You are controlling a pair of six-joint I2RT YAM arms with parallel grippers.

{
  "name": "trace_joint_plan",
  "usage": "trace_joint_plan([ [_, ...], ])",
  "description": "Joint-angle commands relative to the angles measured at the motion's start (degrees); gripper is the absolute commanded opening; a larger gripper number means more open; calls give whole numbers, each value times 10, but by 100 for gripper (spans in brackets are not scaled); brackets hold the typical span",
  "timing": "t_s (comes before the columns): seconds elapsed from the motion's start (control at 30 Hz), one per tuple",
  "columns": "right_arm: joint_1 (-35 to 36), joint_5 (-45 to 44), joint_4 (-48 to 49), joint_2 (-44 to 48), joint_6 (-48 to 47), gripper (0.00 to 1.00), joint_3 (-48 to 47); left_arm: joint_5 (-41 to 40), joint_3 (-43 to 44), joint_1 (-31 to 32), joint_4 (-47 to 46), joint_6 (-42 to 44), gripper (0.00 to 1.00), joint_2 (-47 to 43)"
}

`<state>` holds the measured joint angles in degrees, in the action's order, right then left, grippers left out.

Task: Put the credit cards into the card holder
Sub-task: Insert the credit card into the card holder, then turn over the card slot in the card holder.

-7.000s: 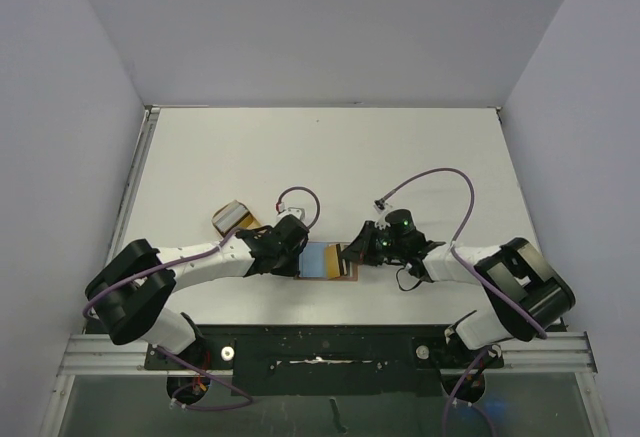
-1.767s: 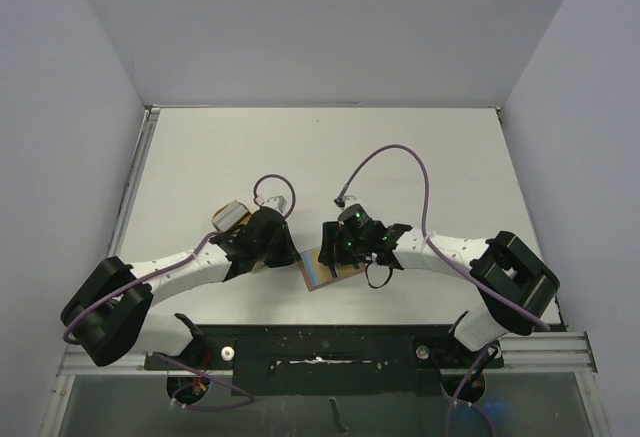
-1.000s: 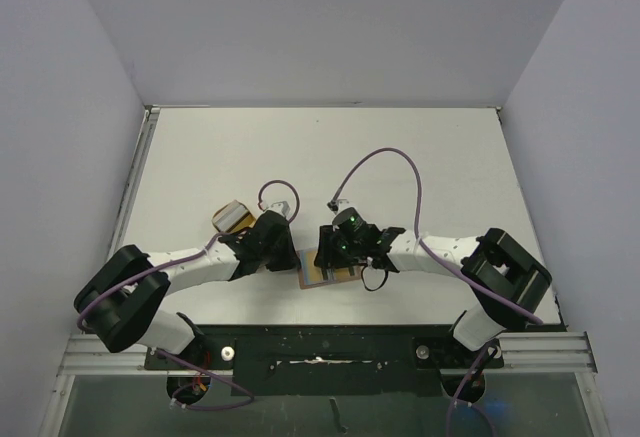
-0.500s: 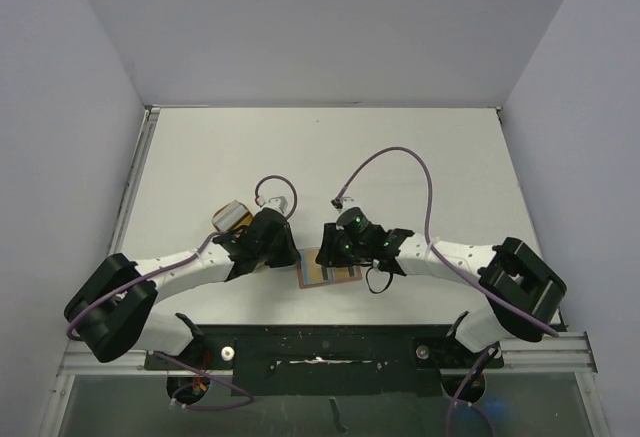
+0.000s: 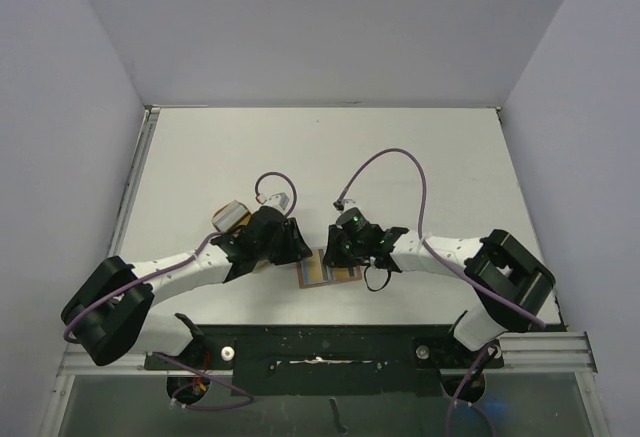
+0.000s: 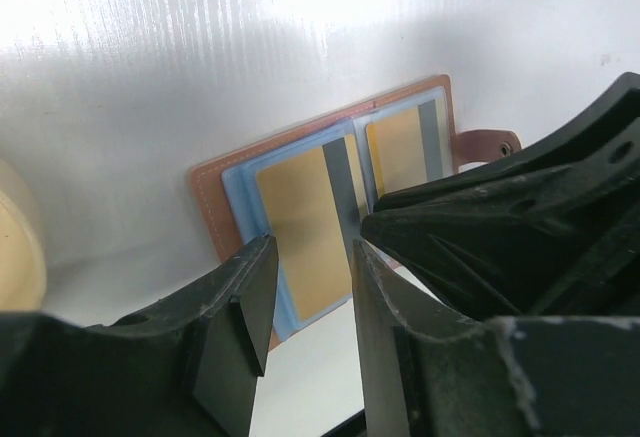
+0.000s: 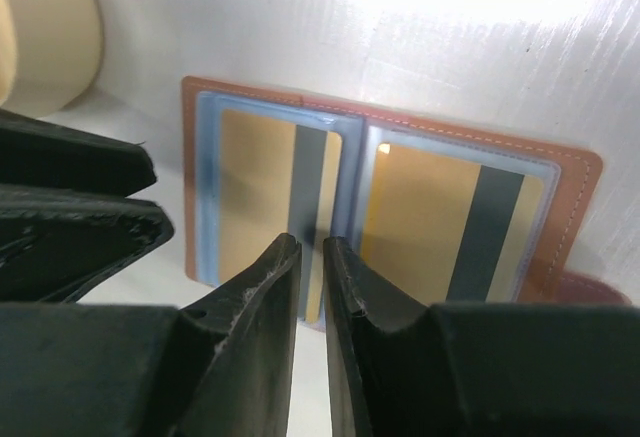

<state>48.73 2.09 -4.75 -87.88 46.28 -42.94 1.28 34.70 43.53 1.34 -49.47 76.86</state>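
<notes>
The card holder [image 5: 325, 273] lies open and flat on the table near the front edge, between my two grippers. It is reddish-brown [image 6: 215, 212] with blue sleeves and a small tab [image 6: 487, 144]. A gold credit card with a dark stripe [image 7: 262, 197] sits in its left sleeve and another [image 7: 440, 222] in its right sleeve. My left gripper [image 6: 312, 257] hangs over the holder's left half, open with nothing between the fingers. My right gripper [image 7: 312, 247] points at the left card's stripe, its jaws a narrow slit apart with nothing in the slit.
A pale tan case [image 5: 232, 219] with something grey-white on it lies just left of the left gripper, and shows as a rounded shape [image 7: 50, 17] in the right wrist view. The two gripper heads almost touch above the holder. Purple cables [image 5: 395, 162] loop over the table.
My left gripper's jaws have come apart from shut. My right gripper's jaws have opened from shut to a narrow slit. The card holder lies where it did.
</notes>
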Motion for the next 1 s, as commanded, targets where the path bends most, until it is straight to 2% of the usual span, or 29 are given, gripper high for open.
trace_joint_plan([
  [0.0, -2, -18, 24, -15, -12, 18, -4, 6, -7, 0, -47, -10, 36, 4],
  [0.07, -2, -23, 24, -24, -13, 17, 2, 4, -11, 0, -52, -9, 37, 4],
  [0.2, -2, -34, 8, -45, -10, 7, 6, 2, -12, 0, -56, -7, 38, 6],
  [0.37, -1, -41, 10, -51, 2, 2, 19, 4, -11, 1, -62, -5, 39, 9],
  [0.7, -1, -38, 21, -37, 12, 1, 35, 5, -17, 1, -79, -8, 40, 26],
  [0.97, -1, 5, 25, -16, 1, 1, 5, 3, -22, 1, -95, -11, 40, 31],
])
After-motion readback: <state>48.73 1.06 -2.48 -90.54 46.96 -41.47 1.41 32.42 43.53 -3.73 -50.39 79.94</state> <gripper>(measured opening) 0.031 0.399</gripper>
